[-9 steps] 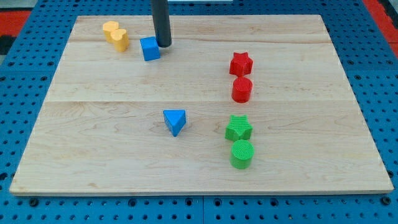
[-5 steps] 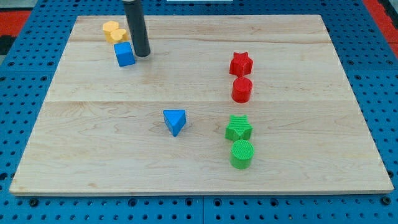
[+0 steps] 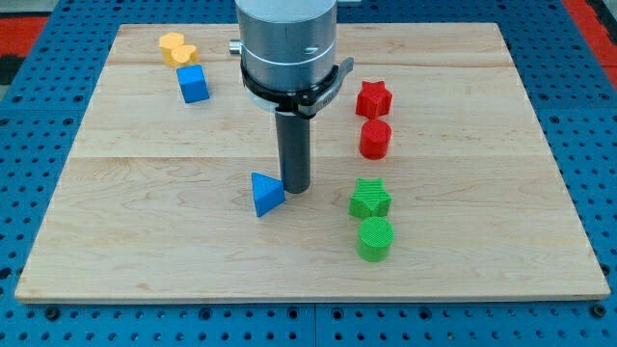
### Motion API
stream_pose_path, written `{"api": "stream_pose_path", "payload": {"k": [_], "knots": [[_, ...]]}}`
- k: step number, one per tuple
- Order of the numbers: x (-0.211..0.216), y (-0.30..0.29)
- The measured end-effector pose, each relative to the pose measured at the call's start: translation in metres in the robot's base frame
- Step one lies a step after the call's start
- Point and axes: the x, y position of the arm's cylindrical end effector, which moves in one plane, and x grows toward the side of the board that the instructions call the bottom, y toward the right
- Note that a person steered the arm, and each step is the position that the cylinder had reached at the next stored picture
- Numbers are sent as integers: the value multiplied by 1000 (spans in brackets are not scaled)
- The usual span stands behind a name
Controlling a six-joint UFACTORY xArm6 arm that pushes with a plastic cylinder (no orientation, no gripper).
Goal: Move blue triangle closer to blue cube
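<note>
**Tip beside blue triangle**

Wooden board [image 3: 145, 193] on blue pegboard. My tip [image 3: 294, 189] touching blue triangle [image 3: 266, 194] on its right side, near centre. No fingers, nothing grasped. Blue cube [image 3: 193, 84] far left, well apart, beside yellow block [image 3: 176, 49].

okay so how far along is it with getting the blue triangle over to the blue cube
Just starting. Done: my tip sits at the blue triangle, on its right side in the view. In hand: contact looks made or nearly so. Left: the whole trip, since the blue cube is far off toward the view's upper left, beside the yellow block.
</note>
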Motion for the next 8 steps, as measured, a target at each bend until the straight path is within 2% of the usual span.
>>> {"api": "stream_pose_path", "payload": {"k": [1, 3, 5, 7, 8], "knots": [[9, -19], [16, -96], [38, -101], [57, -144], [79, -109]]}}
